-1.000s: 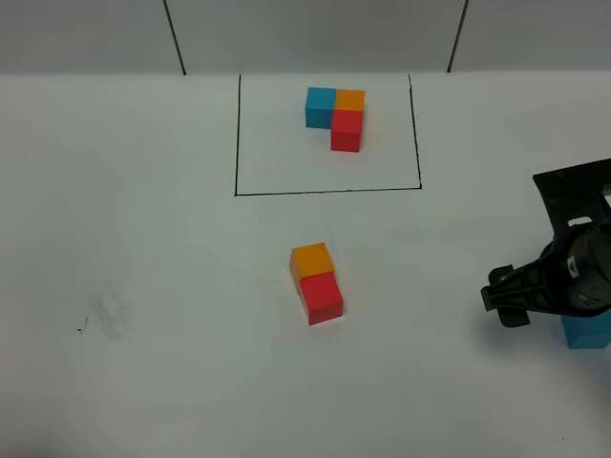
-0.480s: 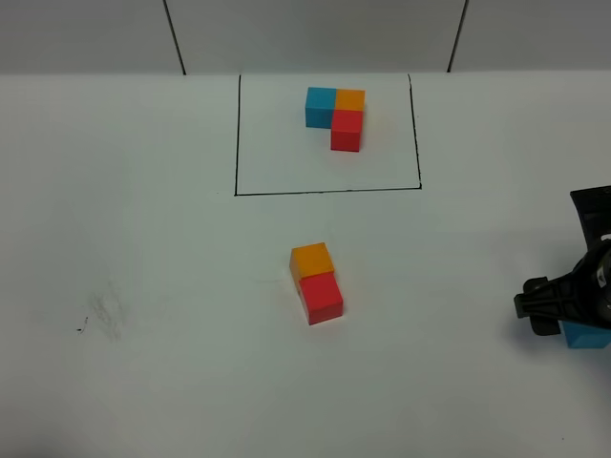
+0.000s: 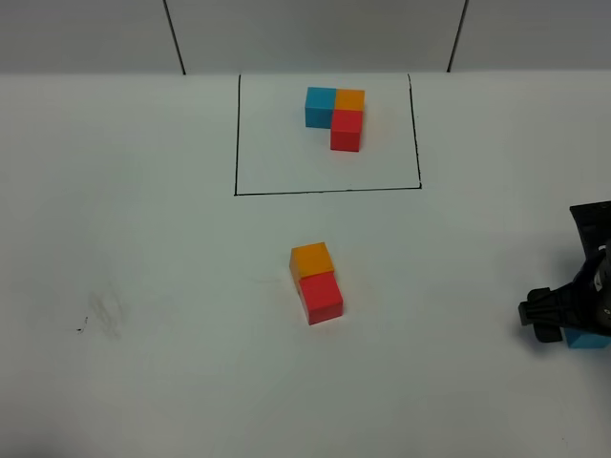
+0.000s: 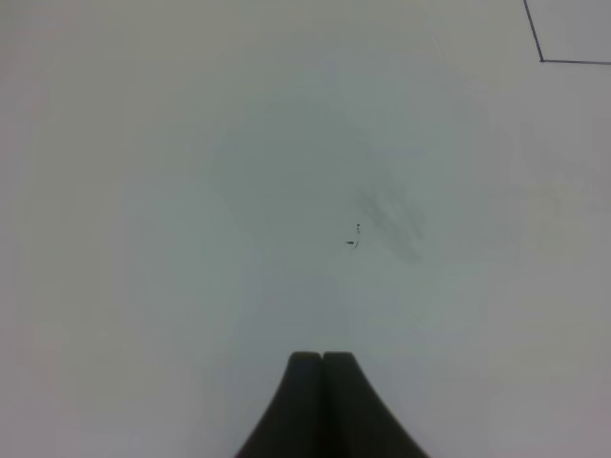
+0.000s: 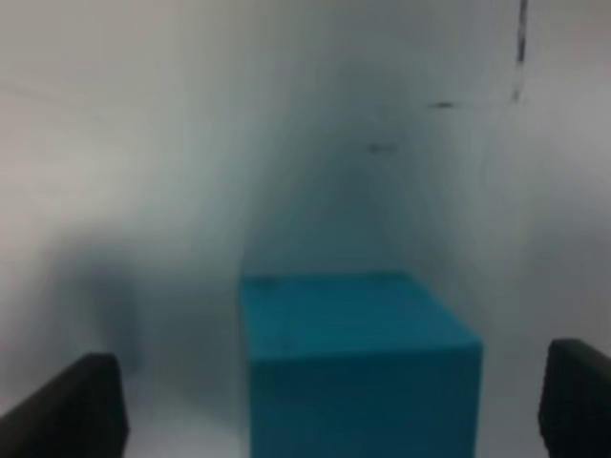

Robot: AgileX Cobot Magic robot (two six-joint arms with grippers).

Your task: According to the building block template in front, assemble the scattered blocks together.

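Jaws wide on R gripper [image 5: 320, 405], now moved in astride blue cube [image 5: 358, 363] at far right, gripping nothing yet; L gripper [image 4: 323, 401] shut, empty; looks set to close & carry it to orange+red pair [image 3: 315, 281].

No readable text, labels, brands, numbers or signs appear in any view.

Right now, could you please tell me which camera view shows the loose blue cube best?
The right wrist view: the blue cube sits large inside the open right end effector. Exterior high shows only a sliver behind the arm; left wrist, nothing.
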